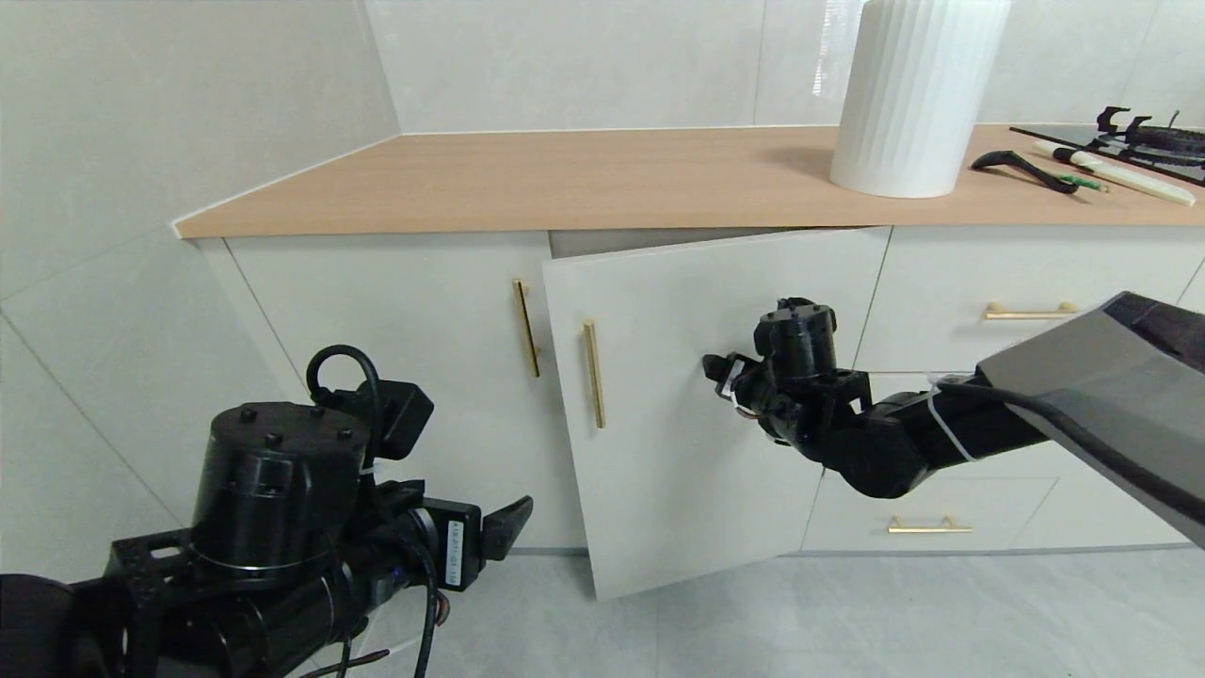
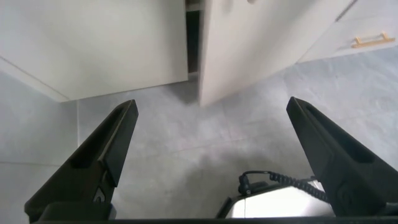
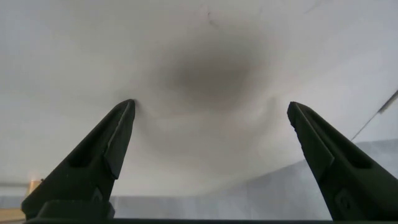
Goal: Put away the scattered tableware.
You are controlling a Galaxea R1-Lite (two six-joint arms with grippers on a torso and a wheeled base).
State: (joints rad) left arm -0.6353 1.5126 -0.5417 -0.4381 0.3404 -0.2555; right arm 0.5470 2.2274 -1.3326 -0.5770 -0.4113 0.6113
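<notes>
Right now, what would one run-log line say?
right gripper: open, facing ajar cabinet door | left gripper: open, above floor | utensils: on counter

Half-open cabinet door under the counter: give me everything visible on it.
The cabinet door is a flat, matte off-white panel with a vertical gold bar handle near its free edge. It stands partly open, handle side swung out, leaving a gap under the wooden counter. The right gripper, open, faces its front closely; contact cannot be told.
</notes>
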